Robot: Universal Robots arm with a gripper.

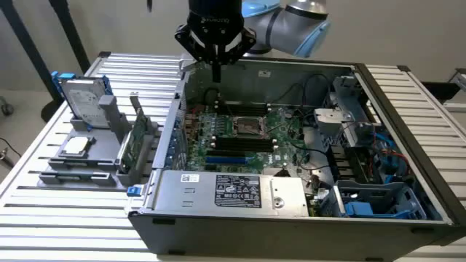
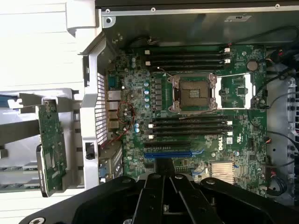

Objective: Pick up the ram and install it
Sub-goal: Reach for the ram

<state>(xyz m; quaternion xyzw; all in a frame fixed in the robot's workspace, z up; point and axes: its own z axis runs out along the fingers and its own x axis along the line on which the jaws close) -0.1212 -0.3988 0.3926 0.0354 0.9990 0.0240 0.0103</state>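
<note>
Pincer (image 1: 216, 75) shut over motherboard (image 1: 244, 134), arm (image 1: 300, 19) cut off above

Claw (image 2: 164, 183) clamped closed, hanging over the green motherboard (image 2: 238, 88) (Dell logo on it), right by the blue slot (image 2: 168, 154). CPU socket (image 2: 194, 93) sits between two banks of black memory slots (image 2: 187, 56). Outside the case wall (image 2: 91, 116), a green card (image 2: 51, 144) stands in a grey holder (image 2: 23, 128).

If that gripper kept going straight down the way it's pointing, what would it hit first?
Most likely the motherboard inside the open computer case, perhaps near its blue slot; the gripper hangs well above it, so the exact spot is uncertain.
</note>
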